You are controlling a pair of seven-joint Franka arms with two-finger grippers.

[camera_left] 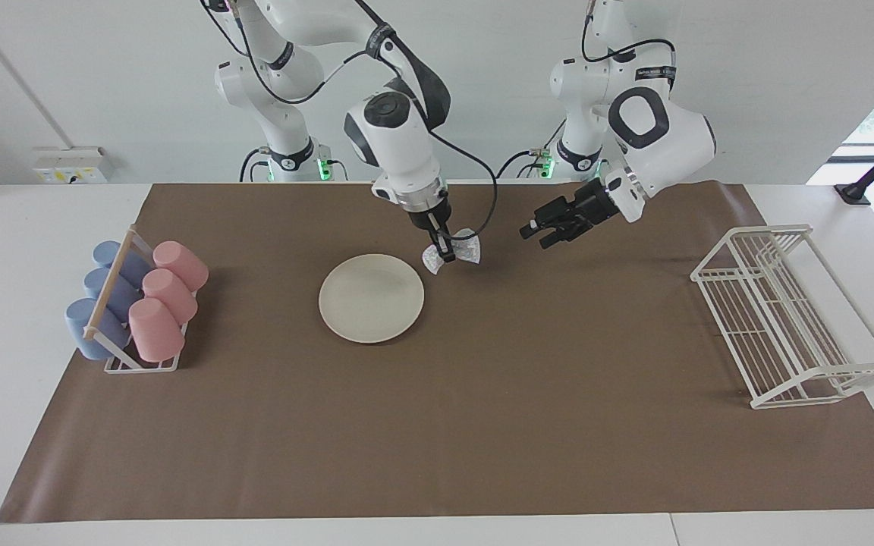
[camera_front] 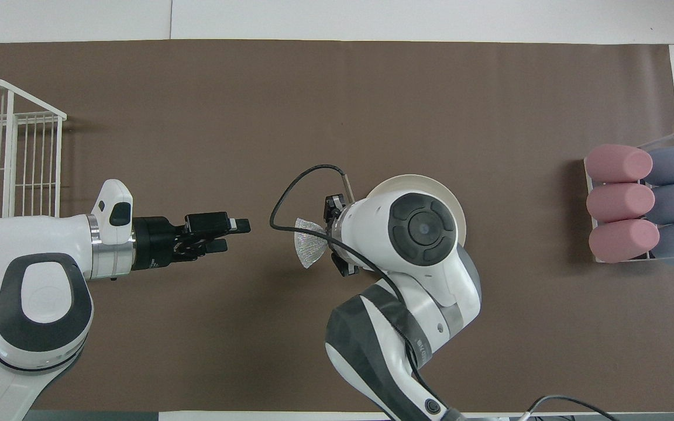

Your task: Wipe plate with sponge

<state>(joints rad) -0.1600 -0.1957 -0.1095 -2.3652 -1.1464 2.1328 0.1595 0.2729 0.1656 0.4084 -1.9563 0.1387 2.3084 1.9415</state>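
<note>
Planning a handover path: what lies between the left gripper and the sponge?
The right arm's black cable: between the left gripper and the sponge, the overhead view shows it looping over the brown mat.

**Robotics lab, dressed as a dish station**

Clearly a test bench rather than a kitchen: two white Franka arms (camera_left: 399, 144) bolted at the edge of a white table (camera_left: 20, 227), bare white wall (camera_left: 103, 76), wall-mounted socket box (camera_left: 73, 164), loose cabling. Brown paper mat (camera_left: 482, 425) laid flat as a work surface. Staged props only: empty white wire dish rack (camera_left: 786, 318), pink and blue plastic cups in a small holder (camera_left: 137, 303).
</note>
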